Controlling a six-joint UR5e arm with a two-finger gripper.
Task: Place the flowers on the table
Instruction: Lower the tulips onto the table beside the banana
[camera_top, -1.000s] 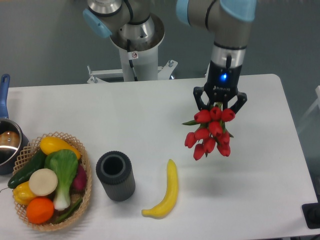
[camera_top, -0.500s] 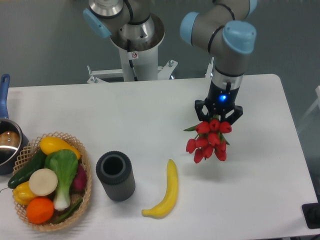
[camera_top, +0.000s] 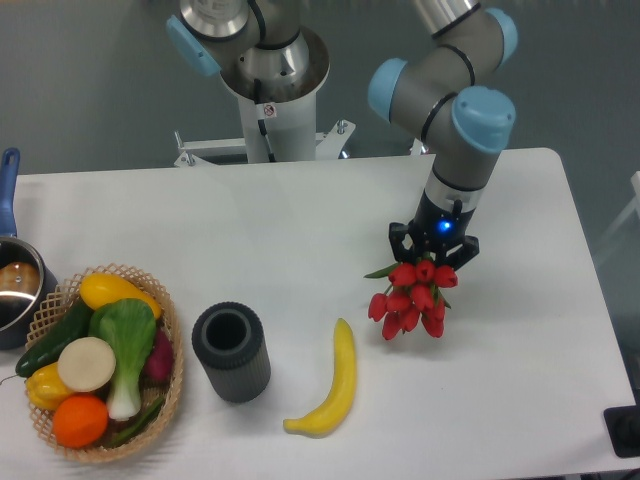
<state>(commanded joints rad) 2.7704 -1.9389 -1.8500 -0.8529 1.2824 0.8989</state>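
The flowers (camera_top: 411, 297), a bunch of red tulip buds with a few green leaves, hang under my gripper (camera_top: 433, 250) at the right of the white table (camera_top: 300, 230). The gripper points down and is shut on the bunch; the stems are hidden inside it. The lowest buds are close to the tabletop; I cannot tell whether they touch it.
A yellow banana (camera_top: 333, 385) lies left of and below the flowers. A dark grey cylinder cup (camera_top: 231, 352) stands further left. A wicker basket (camera_top: 170, 330) of vegetables and a pot (camera_top: 15, 290) are at the left edge. The robot base (camera_top: 268, 80) is behind.
The gripper with the flowers has come down toward the table, and the arm's wrist has lowered into view. The bunch now hangs lower.
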